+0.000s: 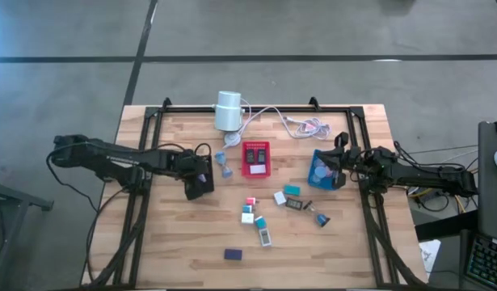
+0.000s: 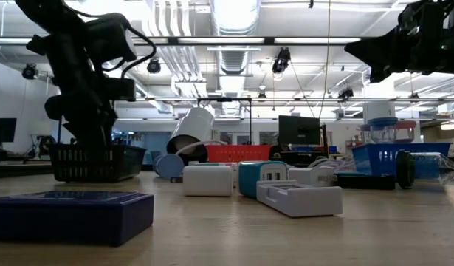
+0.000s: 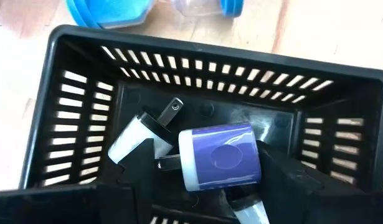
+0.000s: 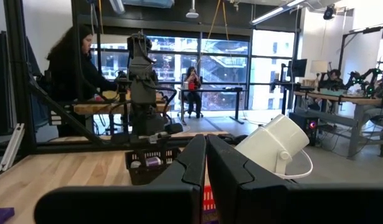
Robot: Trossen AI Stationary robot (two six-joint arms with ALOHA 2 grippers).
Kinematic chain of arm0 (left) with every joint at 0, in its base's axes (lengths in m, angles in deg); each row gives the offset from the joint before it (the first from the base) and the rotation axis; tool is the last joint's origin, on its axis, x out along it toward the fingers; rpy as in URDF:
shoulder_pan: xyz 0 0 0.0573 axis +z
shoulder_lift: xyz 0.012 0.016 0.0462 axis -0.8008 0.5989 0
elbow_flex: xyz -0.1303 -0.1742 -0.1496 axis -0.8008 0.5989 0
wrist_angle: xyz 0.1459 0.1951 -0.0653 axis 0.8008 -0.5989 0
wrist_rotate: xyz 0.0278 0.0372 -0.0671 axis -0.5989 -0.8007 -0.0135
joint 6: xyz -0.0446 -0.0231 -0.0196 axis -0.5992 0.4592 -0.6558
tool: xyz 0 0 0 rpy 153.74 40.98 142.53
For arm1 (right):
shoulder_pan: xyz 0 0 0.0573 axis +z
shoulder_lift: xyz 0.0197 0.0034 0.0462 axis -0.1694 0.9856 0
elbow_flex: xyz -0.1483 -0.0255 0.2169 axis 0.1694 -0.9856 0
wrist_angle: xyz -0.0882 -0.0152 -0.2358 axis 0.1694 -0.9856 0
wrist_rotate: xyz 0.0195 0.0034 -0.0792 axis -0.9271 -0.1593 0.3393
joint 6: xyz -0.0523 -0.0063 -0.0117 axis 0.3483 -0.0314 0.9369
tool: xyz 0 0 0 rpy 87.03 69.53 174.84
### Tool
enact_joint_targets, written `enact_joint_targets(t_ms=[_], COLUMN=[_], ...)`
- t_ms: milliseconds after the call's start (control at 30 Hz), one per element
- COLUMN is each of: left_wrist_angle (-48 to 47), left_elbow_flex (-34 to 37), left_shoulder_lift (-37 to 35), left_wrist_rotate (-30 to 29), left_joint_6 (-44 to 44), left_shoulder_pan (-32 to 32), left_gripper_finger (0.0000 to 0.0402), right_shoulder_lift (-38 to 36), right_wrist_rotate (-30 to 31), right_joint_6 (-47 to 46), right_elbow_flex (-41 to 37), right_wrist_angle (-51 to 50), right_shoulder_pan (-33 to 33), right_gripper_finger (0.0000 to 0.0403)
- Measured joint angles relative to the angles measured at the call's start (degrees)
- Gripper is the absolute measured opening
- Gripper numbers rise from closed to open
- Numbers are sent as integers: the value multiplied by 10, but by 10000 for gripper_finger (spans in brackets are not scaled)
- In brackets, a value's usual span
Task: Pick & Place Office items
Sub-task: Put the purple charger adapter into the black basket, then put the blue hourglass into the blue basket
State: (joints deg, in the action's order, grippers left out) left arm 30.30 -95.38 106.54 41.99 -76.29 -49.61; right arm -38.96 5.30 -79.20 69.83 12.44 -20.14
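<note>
My left gripper (image 3: 219, 186) reaches down into the black tray (image 1: 201, 184), shut on a purple-and-white block (image 3: 219, 155). A white-and-black plug piece (image 3: 140, 134) lies on the tray floor beside it, and another (image 3: 250, 213) shows under the block. Several small office items (image 1: 268, 212) in white, teal, pink and black lie scattered on the table's middle. A dark blue block (image 1: 233, 254) lies nearer the front edge. My right gripper (image 4: 205, 163) is shut and level, hanging over the blue tray (image 1: 318, 168) with nothing in it. My left gripper has the purple-and-white block between its two fingers, which stand at the block's two opposite sides (image 3: 258, 160). The fingers come from above, pointing steeply down into the black tray. The block sits inside the tray walls; whether it rests on the pieces below, I cannot tell.
A red tray (image 1: 256, 159) stands at the table's middle back. A white cylinder (image 1: 229, 111) with a white cable (image 1: 301, 123) lies at the far edge. A blue-capped clear piece (image 3: 207, 6) lies just outside the black tray. People sit beyond the table in the right wrist view.
</note>
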Motion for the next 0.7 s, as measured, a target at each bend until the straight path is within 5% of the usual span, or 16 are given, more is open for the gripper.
enact_joint_targets(t_ms=[333,500,700], left_wrist_angle=[-55,-58,110], left_elbow_flex=[-47,-86,-37], left_shoulder_lift=[-45,-107,-228], left_wrist_rotate=[6,6,7], left_joint_6=[12,65,155], left_shoulder_pan=[0,-1,2], left_gripper_finger=[373,375,342], right_shoulder_lift=[0,0,0], right_wrist_rotate=[0,0,0], right_joint_6=[4,4,4], right_elbow_flex=[0,0,0], right_wrist_angle=[0,0,-2], right_shoulder_pan=[0,0,0], right_gripper_finger=[13,13,13])
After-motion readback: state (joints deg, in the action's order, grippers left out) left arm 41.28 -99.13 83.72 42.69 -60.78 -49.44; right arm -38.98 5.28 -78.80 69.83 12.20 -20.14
